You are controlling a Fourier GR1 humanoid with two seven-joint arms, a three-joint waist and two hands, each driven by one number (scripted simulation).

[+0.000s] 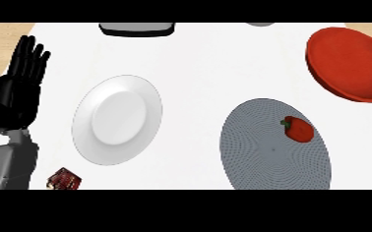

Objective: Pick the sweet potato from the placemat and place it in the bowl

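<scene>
The white plate (pixel 116 120) is being taken here as the landmark on the pale counter (pixel 196 64). To the left of the plate, at the view's edge, the left hand (pixel 20 91) is being held up at rest, with the fingers straight and released, and nothing is being grasped by it. To the right of the plate and a little lower, the round grey placemat (pixel 269 162) is being seen, apart from the plate. A red vegetable (pixel 298 130) with a green stem is being carried on the placemat, on the side far from the plate; it is looking more like a pepper than a sweet potato. Further right of the plate and higher, the red bowl (pixel 345 64) is being cut by the view's edge, apart from the placemat. Above the plate, a dark grey object (pixel 138 29) is being cut by the upper edge. Below and left of the plate, just beside the grey forearm (pixel 16 162), a small dark red object (pixel 65 179) is being seen.
</scene>
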